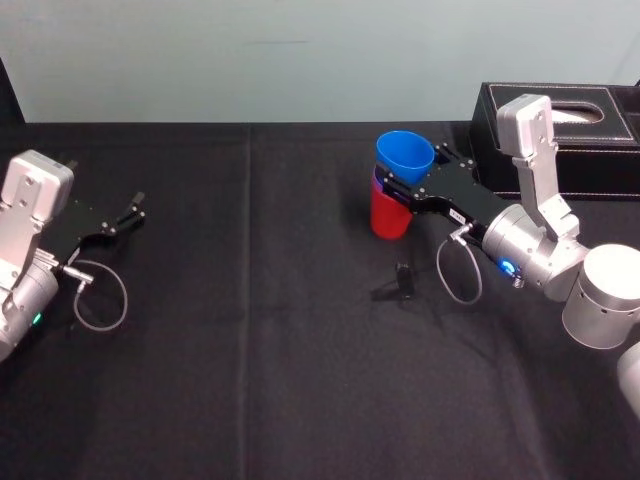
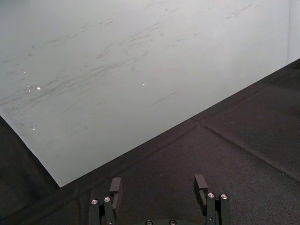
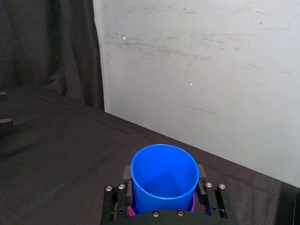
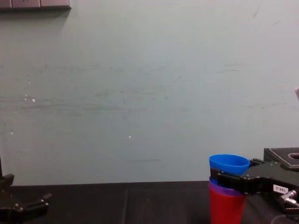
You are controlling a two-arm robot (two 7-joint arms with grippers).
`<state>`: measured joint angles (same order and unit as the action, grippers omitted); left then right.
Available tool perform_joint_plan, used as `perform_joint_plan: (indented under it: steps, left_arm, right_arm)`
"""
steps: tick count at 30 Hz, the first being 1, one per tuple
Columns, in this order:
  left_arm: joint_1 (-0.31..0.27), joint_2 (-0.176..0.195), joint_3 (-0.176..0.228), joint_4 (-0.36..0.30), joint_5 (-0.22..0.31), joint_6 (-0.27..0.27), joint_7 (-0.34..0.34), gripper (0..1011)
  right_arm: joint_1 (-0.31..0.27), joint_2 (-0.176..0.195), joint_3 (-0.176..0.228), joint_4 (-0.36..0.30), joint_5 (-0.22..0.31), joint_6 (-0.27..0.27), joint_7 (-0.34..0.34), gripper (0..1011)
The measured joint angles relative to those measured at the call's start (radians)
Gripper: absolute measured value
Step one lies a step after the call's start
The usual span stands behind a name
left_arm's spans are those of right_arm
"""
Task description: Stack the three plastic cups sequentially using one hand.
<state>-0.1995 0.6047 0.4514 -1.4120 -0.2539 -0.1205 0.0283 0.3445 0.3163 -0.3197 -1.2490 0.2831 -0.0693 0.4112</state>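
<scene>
The three plastic cups stand nested on the black tablecloth, right of centre. The red cup (image 1: 388,215) (image 4: 226,209) is at the bottom, and a purple cup (image 4: 224,189) shows as a band above it. The blue cup (image 1: 405,155) (image 3: 164,178) (image 4: 229,164) is on top, sticking up out of the purple one. My right gripper (image 1: 410,168) (image 3: 164,176) reaches in from the right, its fingers (image 3: 202,174) pressed to both sides of the blue cup. My left gripper (image 1: 130,212) (image 2: 159,185) rests open at the far left, holding nothing.
A black box with a hole (image 1: 560,125) (image 4: 282,158) stands at the back right, just behind my right arm. A small black object (image 1: 403,280) lies on the cloth in front of the stack. A pale wall closes the table's far edge.
</scene>
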Motion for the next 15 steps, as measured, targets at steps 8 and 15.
perform_joint_plan:
  steps: [8, 15]
  left_arm:
    - [0.000, 0.000, 0.000, 0.000, 0.000, 0.000, 0.000, 1005]
    - [0.000, 0.000, 0.000, 0.000, 0.000, 0.000, 0.000, 1005]
  right_arm:
    - [0.000, 0.000, 0.000, -0.001, 0.001, 0.000, 0.000, 950]
    - [0.000, 0.000, 0.000, -0.001, 0.001, 0.000, 0.000, 1004]
